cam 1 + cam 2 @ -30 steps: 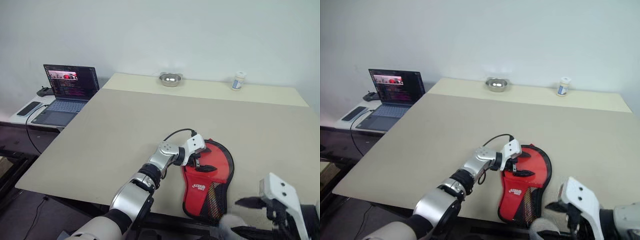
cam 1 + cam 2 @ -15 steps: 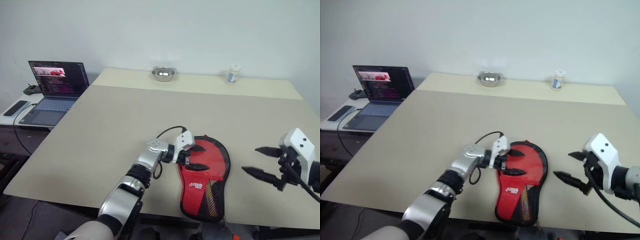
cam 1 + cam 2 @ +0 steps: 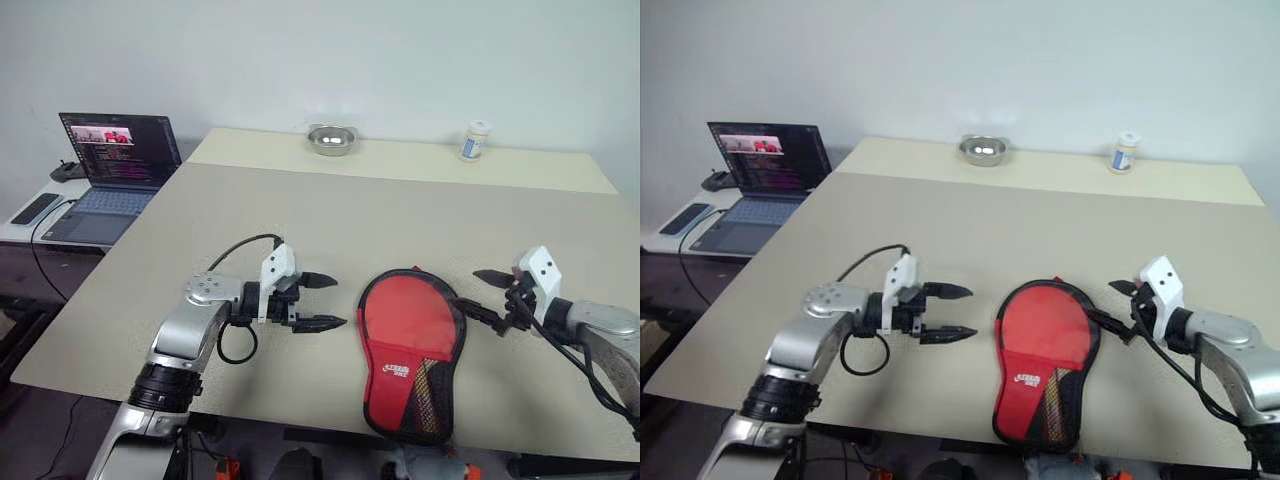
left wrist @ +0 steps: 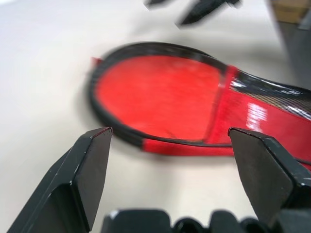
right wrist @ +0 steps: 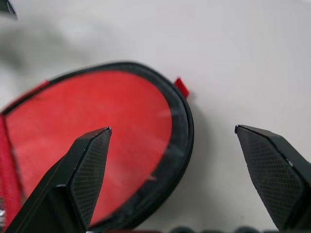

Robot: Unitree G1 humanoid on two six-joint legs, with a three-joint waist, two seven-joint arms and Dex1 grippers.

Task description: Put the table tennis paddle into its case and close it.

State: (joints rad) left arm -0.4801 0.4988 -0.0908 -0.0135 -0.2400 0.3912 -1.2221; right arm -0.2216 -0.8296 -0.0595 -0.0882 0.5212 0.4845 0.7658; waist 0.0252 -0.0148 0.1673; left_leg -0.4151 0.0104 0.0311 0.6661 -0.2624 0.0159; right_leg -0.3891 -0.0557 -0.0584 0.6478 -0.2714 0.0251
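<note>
Case (image 3: pixel 412 350) lies flat on the tabletop (image 3: pixel 300 220) near its front edge, between both grippers. Left gripper (image 3: pixel 322 302) and right gripper (image 3: pixel 484 293) flank it, fingers apart, holding nothing.

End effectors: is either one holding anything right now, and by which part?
Nothing is held. Left end effector and right end effector are open beside the case.

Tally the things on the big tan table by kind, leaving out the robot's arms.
Paddle case: 1
Metal bowl: 1
Small white jar: 1
Total: 3
The laptop sits on a side table, so it is not counted.
</note>
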